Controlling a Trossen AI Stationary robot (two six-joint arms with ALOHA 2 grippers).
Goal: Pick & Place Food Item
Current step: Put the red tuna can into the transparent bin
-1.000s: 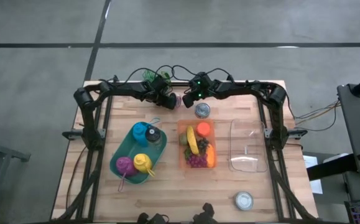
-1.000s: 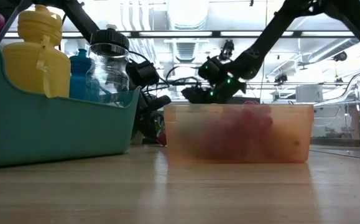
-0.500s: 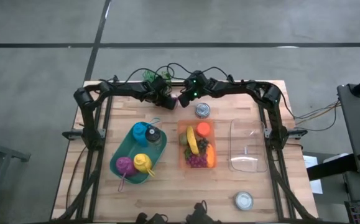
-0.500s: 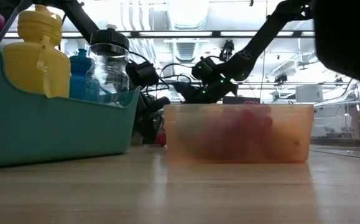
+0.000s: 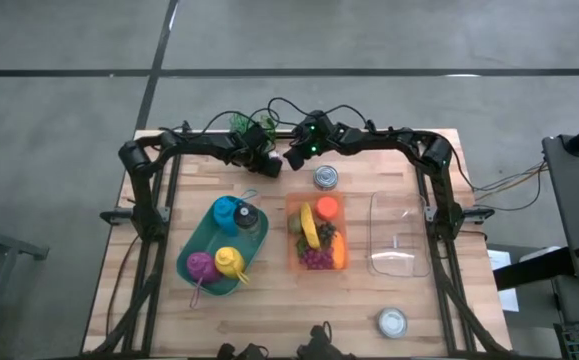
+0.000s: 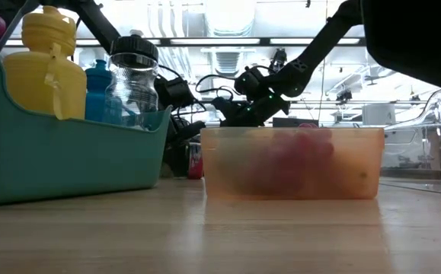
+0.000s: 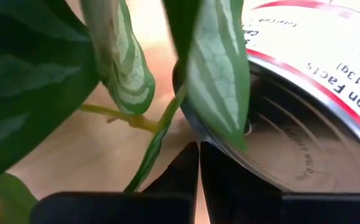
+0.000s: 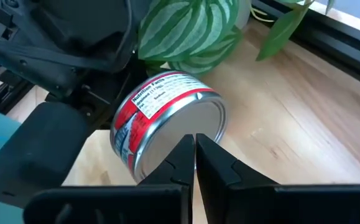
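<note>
Lay tipped on the worktop [image 5: 389,290], the can [image 8: 167,115], flat end just ahead of the right jaws [image 8: 195,155], axis toward them, both jaws clenched empty, left jaws [image 7: 199,163] beside its rim.

High overhead, low table-level; wrist views close (both on can [image 8: 167,121]).

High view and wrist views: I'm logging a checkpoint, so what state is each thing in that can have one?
Left gripper: fingers shut, empty, at the table's far edge by the can.
Right gripper: fingers shut, empty, right by the can.
Red-labelled can: on its side, sealed.
Upright can: standing, beyond the orange bin.
Orange bin: lidless, holding food.
Clear container: empty.
Teal tray: holding upright bottles.
</note>
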